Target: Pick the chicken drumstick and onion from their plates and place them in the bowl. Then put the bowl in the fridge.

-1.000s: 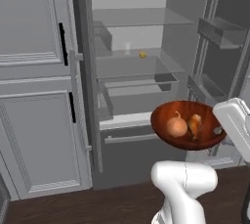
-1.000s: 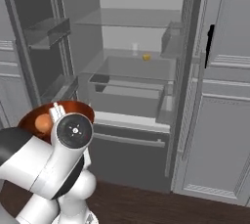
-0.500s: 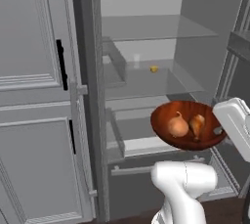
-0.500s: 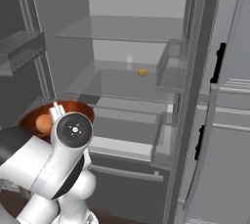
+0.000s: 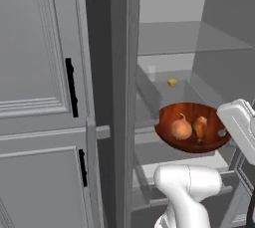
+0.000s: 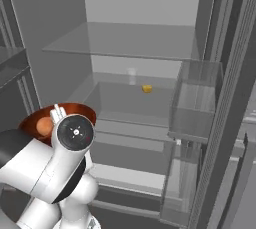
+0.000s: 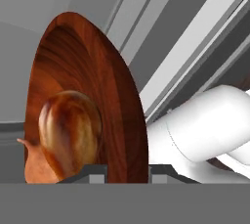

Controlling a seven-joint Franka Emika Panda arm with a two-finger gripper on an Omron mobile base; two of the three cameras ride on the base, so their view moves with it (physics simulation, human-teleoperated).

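Observation:
The reddish-brown bowl (image 5: 189, 120) hangs level in front of the open fridge (image 5: 194, 43), just below its middle shelf. In it lie the onion (image 5: 181, 128) and, to its right, the chicken drumstick (image 5: 200, 126). My gripper (image 5: 222, 133) is shut on the bowl's right rim. In the hand view the bowl (image 7: 102, 81) stands edge-on, with the gripper (image 7: 128, 173) pinching its rim, the drumstick (image 7: 73, 130) large inside and the onion (image 7: 34, 167) low at the left. From the right base view the bowl (image 6: 75, 109) and onion (image 6: 45, 126) peek out behind my arm. The plates are out of view.
Grey panelled cabinet doors (image 5: 35, 72) with black handles (image 5: 71, 87) stand left of the fridge. On its middle shelf (image 6: 120, 98) sit a small yellow piece (image 6: 147, 88) and a clear glass (image 6: 131, 76). Door bins (image 6: 195, 103) jut out at the right. A drawer (image 6: 125, 173) lies below.
The base has driven closer to the fridge, so its inside looms much larger in both base views. The bowl with its food stays in the same grip.

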